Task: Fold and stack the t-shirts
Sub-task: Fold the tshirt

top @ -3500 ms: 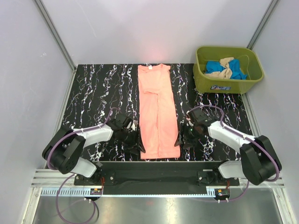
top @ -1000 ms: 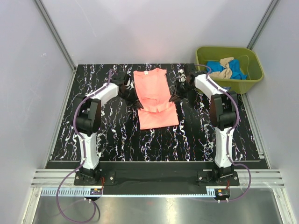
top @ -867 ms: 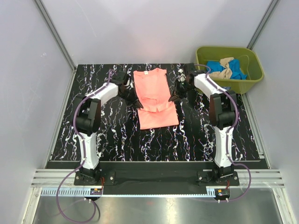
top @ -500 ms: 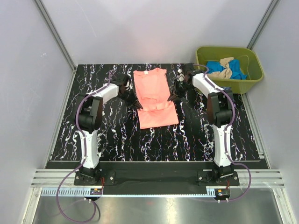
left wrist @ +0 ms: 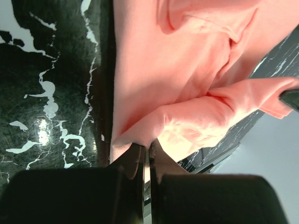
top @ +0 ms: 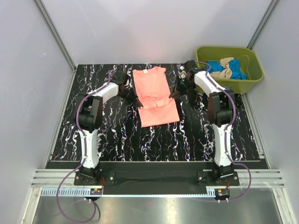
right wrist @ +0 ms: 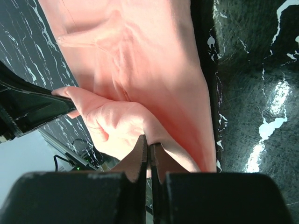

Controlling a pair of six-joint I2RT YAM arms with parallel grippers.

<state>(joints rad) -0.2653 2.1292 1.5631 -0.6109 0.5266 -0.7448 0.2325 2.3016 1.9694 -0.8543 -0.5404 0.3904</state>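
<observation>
My left hand [left wrist: 145,150] is pinched closed on the salmon-pink t-shirt [top: 158,113] at its left edge; my right hand [right wrist: 149,145] clamps the right edge, low over the desk [top: 103,133].

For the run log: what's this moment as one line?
step: half fold | left claw: shut on pink t-shirt | right claw: shut on pink t-shirt | tub: blue shirt, beige shirt inside
</observation>
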